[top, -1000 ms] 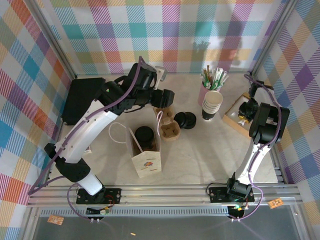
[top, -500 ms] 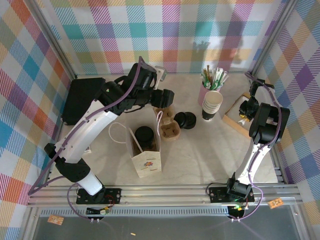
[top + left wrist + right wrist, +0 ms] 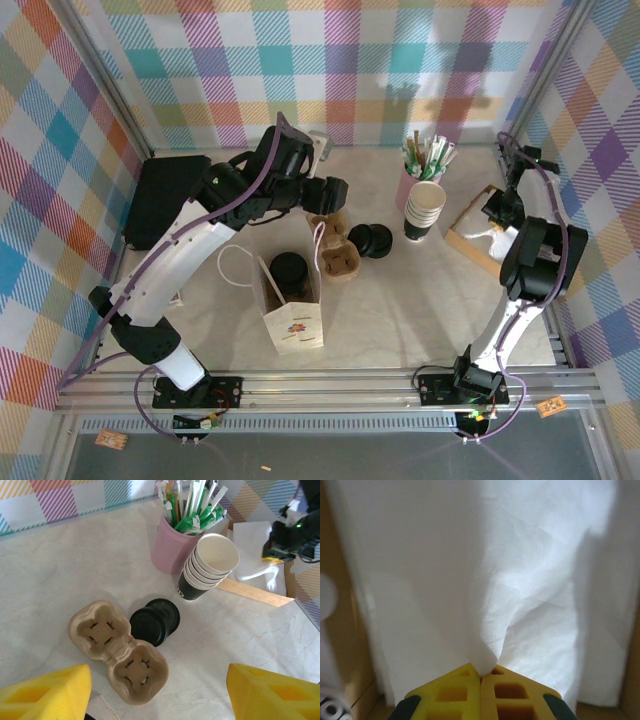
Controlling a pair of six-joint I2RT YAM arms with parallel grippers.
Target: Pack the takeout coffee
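Pastel plaid panels (image 3: 300, 60) wall in a pale, marble-look tabletop (image 3: 400, 300) on three sides, the back panel rising just beyond the left claw (image 3: 322, 208), soft shadows falling across it to the claw's right. Aluminium posts (image 3: 103, 95) mark the far corners; well in front of the claw, extruded aluminium rails (image 3: 330, 385) edge the table, a grey surface (image 3: 350, 450) below them

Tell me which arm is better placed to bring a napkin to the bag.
Right. The right gripper is shut on a white napkin at the wooden tray; the left gripper hangs open over the cup carrier.
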